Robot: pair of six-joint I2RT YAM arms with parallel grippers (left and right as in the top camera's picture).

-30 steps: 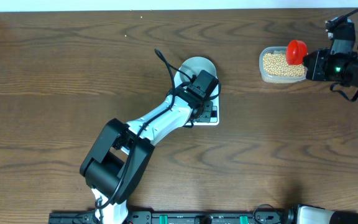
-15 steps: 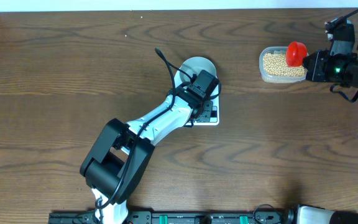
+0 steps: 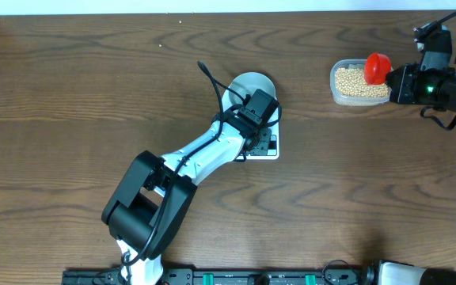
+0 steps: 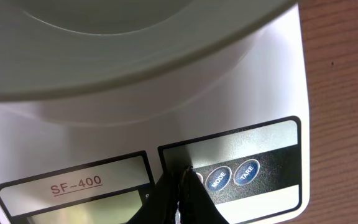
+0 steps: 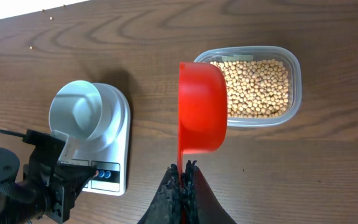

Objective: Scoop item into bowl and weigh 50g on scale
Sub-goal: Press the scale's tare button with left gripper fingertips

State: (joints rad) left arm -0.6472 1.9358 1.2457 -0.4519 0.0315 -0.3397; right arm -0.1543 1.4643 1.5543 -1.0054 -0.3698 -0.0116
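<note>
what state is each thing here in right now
bowl: empty, sitting on the scale
scale: bowl on top, display unreadable
soybeans: in the clear tub
clear tub: open, lidless
red scoop: held above the tub's edge
left gripper: shut, tips at scale's buttons
right gripper: shut on scoop's handle

The table (image 3: 70, 119) is seen whole, straight down from high above, in the overhead view. The left wrist view is set very near the scale (image 4: 278, 81), facing down along its own fingers (image 4: 166, 202) at the display panel (image 4: 229, 146), with the bowl (image 4: 135, 37) filling the top. The right wrist view is held higher, facing down past the scoop (image 5: 201, 106) onto the tub (image 5: 294, 81). Scale and bowl are shared by all three views; tub and scoop by the overhead and right wrist views.
</note>
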